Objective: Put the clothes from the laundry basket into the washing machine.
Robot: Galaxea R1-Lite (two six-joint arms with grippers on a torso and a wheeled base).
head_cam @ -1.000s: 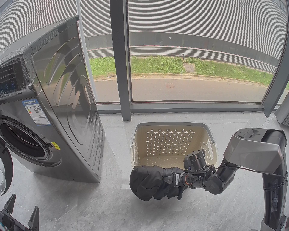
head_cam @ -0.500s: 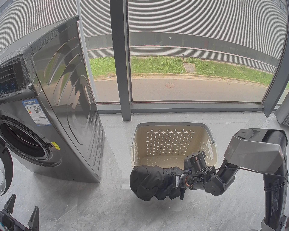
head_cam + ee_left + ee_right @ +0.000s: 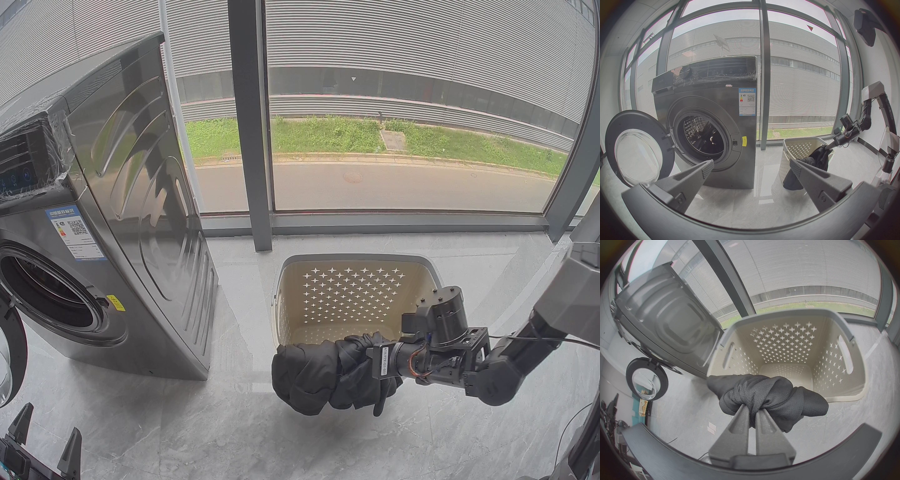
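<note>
**Black garment held over the near rim of the laundry basket**

Nearest the robot, low on its left side, the left gripper hangs over the pale marble floor with its fingers spread wide apart, holding nothing. Farther out on the right, the right gripper is clamped tight on a bunched black garment. The cloth hangs in a knot over the near rim of the cream laundry basket, partly outside it and above the floor. Behind the garment, the basket's star-punched walls and bottom show. The basket stands on the floor just beside the grey side panel of the washing machine, to the machine's right. The machine's front faces the robot's left side. Its round door is swung fully open and the drum opening is uncovered, well apart from the garment. Bare floor and the machine's front corner lie between the two. Beyond both rise a dark window post and tall glass panes looking onto a road and a strip of grass.
</note>
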